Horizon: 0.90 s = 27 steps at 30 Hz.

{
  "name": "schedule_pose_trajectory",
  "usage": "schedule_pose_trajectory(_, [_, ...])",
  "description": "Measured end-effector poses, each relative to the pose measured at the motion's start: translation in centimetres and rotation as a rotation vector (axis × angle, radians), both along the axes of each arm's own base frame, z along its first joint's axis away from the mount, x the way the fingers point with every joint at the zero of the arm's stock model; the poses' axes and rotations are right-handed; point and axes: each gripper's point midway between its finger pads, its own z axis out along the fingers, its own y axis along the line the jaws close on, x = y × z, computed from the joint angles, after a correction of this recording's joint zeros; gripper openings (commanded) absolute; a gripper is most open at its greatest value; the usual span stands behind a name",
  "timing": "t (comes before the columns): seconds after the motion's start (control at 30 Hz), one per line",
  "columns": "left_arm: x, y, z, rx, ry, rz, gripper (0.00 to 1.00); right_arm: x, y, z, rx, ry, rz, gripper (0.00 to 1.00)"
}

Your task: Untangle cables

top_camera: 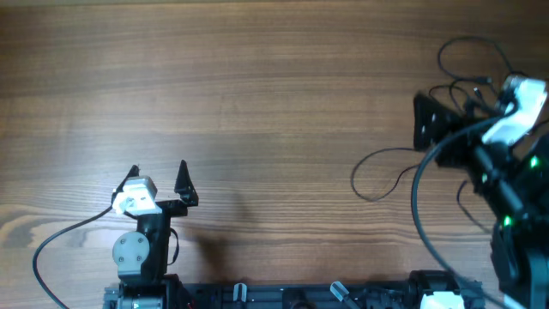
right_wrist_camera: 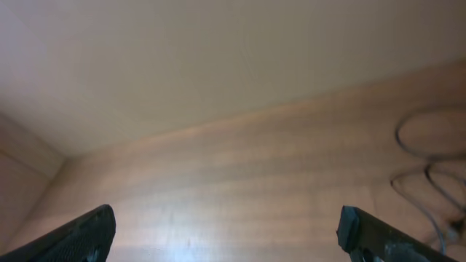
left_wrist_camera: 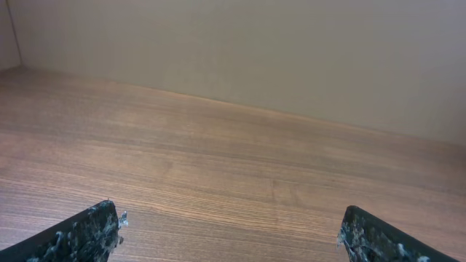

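Left gripper (top_camera: pixel 159 172) low near front edge of wood table (top_camera: pixel 257 103), jaws spread wide, gripping zilch. Cables (top_camera: pixel 461 86) way over on right side: thin black cords in loose tangle, one loop straying toward centre, partly hidden under right arm. Right gripper (top_camera: pixel 422 123) high above tangle, jaws wide open too; cords sit off to right in wrist view.
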Motion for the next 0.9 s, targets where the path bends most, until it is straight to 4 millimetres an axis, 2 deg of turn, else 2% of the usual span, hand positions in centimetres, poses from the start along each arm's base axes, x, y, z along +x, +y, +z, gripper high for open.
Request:
schedule_pose_trajectory(0.23, [0.0,0.0,0.0,0.000,0.000,0.000,1.00,-5.3,-1.0,0.0,-0.021,-0.014,-0.057,1.00])
schedule_pose_trajectory(0.5, [0.0,0.0,0.0,0.000,0.000,0.000,1.00,-9.5,-1.7,1.1,-0.032,-0.124,-0.104,1.00])
schedule_pose_trajectory(0.7, [0.0,0.0,0.0,0.000,-0.001,0.000,1.00,-11.1,-1.8,-1.3,0.005,-0.187,-0.121,1.00])
schedule_pose_trajectory(0.9, [0.0,0.0,0.0,0.000,-0.001,0.000,1.00,-10.7,-1.8,-3.3,0.029,-0.318,-0.123,1.00])
